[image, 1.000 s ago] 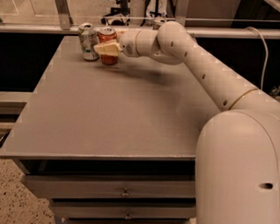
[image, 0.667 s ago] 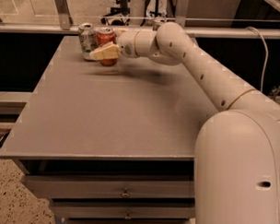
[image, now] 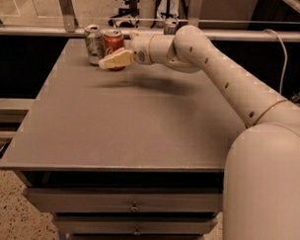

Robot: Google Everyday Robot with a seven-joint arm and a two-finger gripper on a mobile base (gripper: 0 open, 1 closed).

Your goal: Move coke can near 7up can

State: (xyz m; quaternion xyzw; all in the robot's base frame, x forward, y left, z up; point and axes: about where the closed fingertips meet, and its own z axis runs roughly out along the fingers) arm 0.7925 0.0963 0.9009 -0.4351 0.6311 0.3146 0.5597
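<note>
Robot's hand (image: pixel 113 60) hangs low at the far left of the worktop (image: pixel 140 126), right in front of the coke can (image: pixel 113 39), which stands upright just beside the 7up can (image: pixel 94 43); the hand is open, not clamped on the can. By its looks the red can is light, thin-walled and slick, easily dented or tipped, so a gentle hold across the mid-body, below the rim, seems safest.
</note>
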